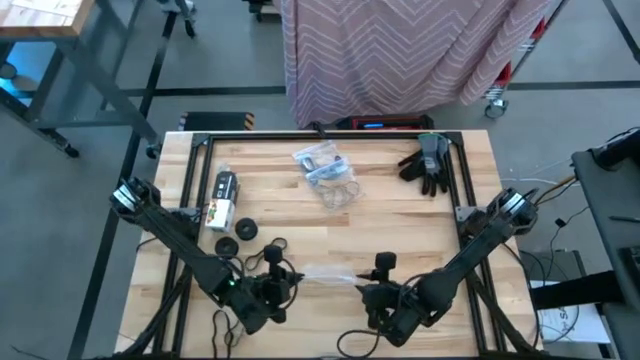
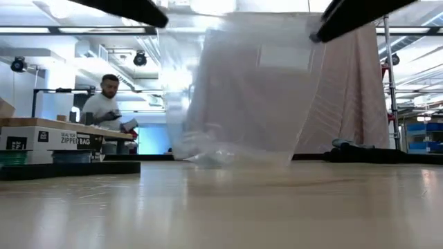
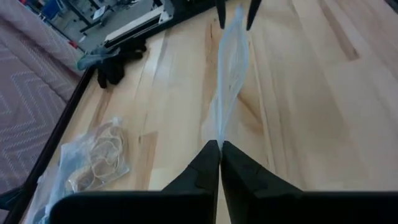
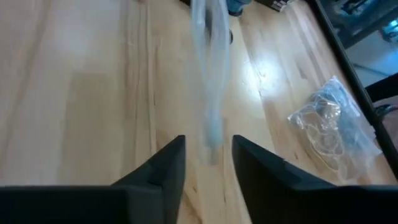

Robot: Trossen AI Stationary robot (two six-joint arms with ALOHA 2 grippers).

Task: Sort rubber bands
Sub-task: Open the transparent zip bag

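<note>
A clear plastic bag (image 1: 325, 272) hangs stretched between my two grippers near the table's front edge; in the low view it is a tall sheet (image 2: 242, 90). My left gripper (image 3: 219, 148) is shut on one end of it. My right gripper (image 4: 208, 146) is open, its fingers on either side of the bag's other end (image 4: 211, 134). A heap of tan rubber bands (image 1: 340, 190) lies on the table at the far middle, beside and partly inside crinkly clear bags (image 1: 318, 160). My left gripper pinches the bag's end edge (image 3: 219, 138) between its two shut fingers, coming in slanting downward from the table's left. The bag runs away from the fingertips toward my right gripper, lifted off the wood. Whether my right gripper touches the bag's end, I cannot tell.
Dark work gloves (image 1: 428, 165) lie at the far right. At the left stand a small box (image 1: 220, 213) and black round parts (image 1: 245, 230). A black frame (image 1: 465, 180) borders the table. Bare wood lies between the bag and the heap. A person stands beyond the table (image 2: 104, 104).
</note>
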